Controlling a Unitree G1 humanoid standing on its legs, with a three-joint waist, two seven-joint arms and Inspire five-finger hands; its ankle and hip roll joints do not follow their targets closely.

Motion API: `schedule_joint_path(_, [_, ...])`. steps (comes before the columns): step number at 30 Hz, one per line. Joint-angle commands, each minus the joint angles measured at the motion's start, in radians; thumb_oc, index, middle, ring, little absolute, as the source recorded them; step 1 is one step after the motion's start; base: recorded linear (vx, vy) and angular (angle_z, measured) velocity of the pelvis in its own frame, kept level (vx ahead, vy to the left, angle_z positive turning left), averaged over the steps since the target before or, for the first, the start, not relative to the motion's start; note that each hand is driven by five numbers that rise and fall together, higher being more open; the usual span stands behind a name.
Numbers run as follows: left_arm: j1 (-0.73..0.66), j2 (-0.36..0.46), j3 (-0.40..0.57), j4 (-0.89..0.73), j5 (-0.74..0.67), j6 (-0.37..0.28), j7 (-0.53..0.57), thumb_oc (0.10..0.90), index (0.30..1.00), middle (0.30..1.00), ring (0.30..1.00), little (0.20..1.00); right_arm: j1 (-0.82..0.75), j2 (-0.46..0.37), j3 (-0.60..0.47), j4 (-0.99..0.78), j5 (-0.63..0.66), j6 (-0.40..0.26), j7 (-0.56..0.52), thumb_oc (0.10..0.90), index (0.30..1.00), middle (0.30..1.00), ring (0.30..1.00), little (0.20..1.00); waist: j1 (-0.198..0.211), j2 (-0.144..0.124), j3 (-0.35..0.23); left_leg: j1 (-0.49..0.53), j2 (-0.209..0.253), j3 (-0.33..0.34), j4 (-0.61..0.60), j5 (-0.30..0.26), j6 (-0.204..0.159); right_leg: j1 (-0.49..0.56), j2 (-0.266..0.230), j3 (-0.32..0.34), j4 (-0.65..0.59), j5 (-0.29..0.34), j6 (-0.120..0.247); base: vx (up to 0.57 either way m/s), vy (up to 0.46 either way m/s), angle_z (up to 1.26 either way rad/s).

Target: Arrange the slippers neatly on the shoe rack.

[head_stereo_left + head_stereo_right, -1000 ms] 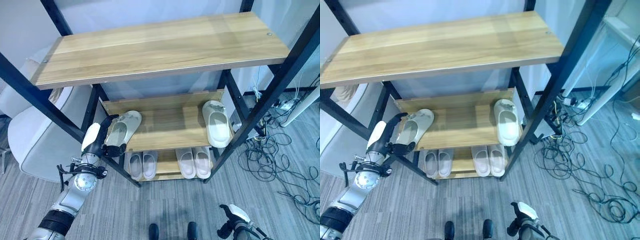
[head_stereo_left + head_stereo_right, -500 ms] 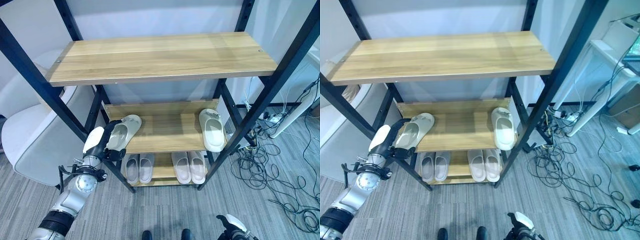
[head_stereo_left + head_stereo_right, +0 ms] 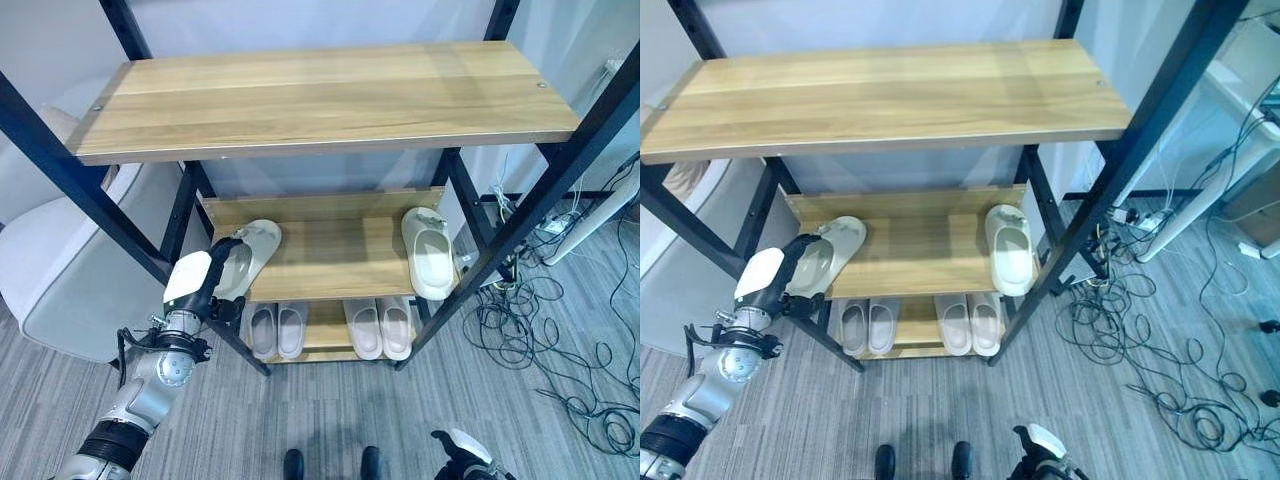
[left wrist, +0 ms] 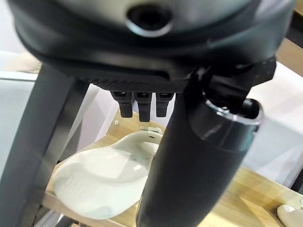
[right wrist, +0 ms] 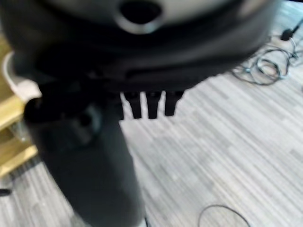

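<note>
Shoe rack (image 3: 320, 95): black frame, three wooden shelves, on grey plank floor (image 3: 330, 420). White chair (image 3: 70, 290) beside rack's left; cable tangle (image 3: 560, 340) on floor at right. My left hand (image 3: 195, 285) at left slipper (image 3: 248, 255) on middle shelf, angled at left edge; fingers spread open at heel. Right slipper (image 3: 428, 252) at shelf's right end. Two pale pairs (image 3: 330, 328) on bottom shelf. My right hand (image 3: 462, 448) low over floor, fingers relaxed, empty.

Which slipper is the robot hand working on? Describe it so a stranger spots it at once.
Find the black-framed wooden shoe rack and its middle shelf. At that shelf's left end lies a cream foam slipper, angled with its heel over the front edge, the left robot hand at it. The other cream slipper lies alone at the right end.
</note>
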Motion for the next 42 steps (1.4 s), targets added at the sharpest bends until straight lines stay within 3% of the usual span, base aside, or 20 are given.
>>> schedule_joint_path(1, [-0.213, 0.052, 0.054, 0.034, 0.022, 0.011, 0.131, 0.8, 0.9, 0.9, 0.9, 0.9, -0.017, 0.005, 0.014, -0.016, 0.017, -0.008, -0.044, 0.8, 0.9, 0.9, 0.9, 0.9, -0.01, -0.029, -0.021, -0.064, -0.029, -0.03, 0.002, -0.041, -0.022, -0.015, -0.083, -0.019, 0.013, -0.09, 0.106, 0.0, 0.0, 0.0])
schedule_joint_path(13, [-0.269, 0.042, 0.069, 0.076, 0.011, 0.042, 0.199, 0.8, 0.9, 0.9, 0.9, 0.9, -0.025, -0.013, 0.021, -0.079, 0.013, -0.003, -0.059, 0.8, 0.9, 0.9, 0.9, 0.9, -0.024, -0.01, -0.002, -0.13, -0.028, -0.013, 0.002, -0.022, -0.025, -0.096, -0.086, 0.003, 0.013, -0.069, 0.103, 0.0, -0.004, -0.02])
schedule_joint_path(26, [-0.345, 0.191, 0.058, 0.17, 0.125, 0.111, 0.239, 0.8, 0.9, 0.9, 0.9, 0.9, -0.03, -0.042, 0.029, -0.123, 0.02, -0.023, -0.072, 0.8, 0.9, 0.9, 0.9, 0.9, -0.036, -0.003, 0.022, -0.16, -0.019, -0.01, 0.002, -0.017, -0.027, -0.136, -0.08, 0.017, 0.013, -0.06, 0.103, 0.01, -0.01, -0.05])
schedule_joint_path(42, [-0.429, 0.208, 0.018, 0.222, 0.138, 0.135, 0.251, 0.8, 0.9, 0.9, 0.9, 0.9, -0.05, -0.048, 0.037, -0.167, 0.029, -0.03, -0.077, 0.8, 0.9, 0.9, 0.9, 0.9, -0.046, -0.004, 0.044, -0.18, -0.015, -0.009, 0.002, -0.016, -0.026, -0.162, -0.076, 0.024, 0.013, -0.055, 0.103, 0.0, 0.0, 0.0])
